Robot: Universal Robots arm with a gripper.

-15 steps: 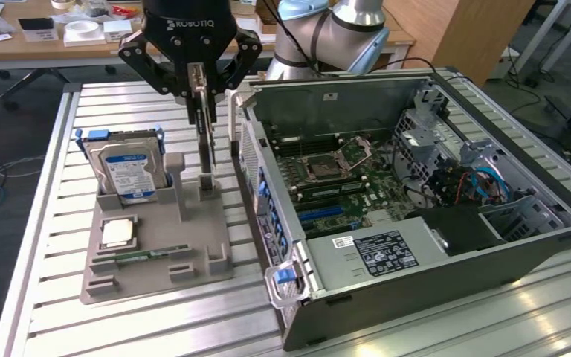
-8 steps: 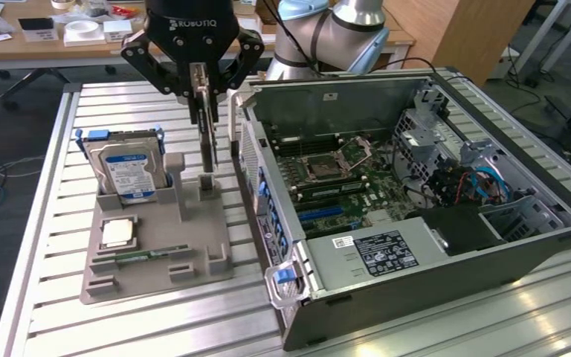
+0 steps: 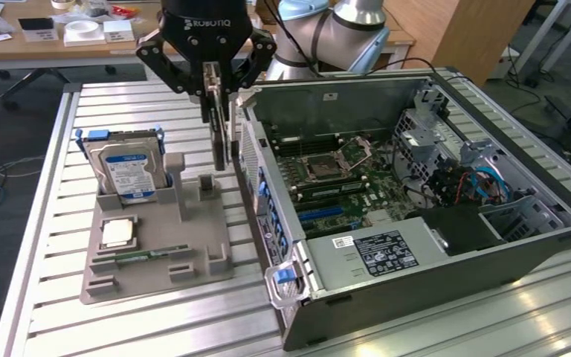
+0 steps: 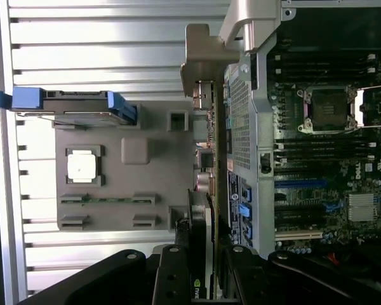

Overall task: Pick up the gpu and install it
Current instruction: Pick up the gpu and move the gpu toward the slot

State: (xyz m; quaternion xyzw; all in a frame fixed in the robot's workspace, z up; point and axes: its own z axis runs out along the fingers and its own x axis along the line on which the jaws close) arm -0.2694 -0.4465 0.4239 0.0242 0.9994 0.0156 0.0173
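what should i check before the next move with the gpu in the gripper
1. Grip: gripper shut on the gpu: ok.
2. Gpu hangs upright: ok.
3. Gpu's lower edge free of the gray holder: ok; it hangs in the air, lifted clear of the holder.
4. Gpu above the computer case opening: not ok; it is outside the case's side wall.
5. Expansion slots on the board uncovered: ok.
6. Hard drive apart from the gpu: ok; it stands in the holder.
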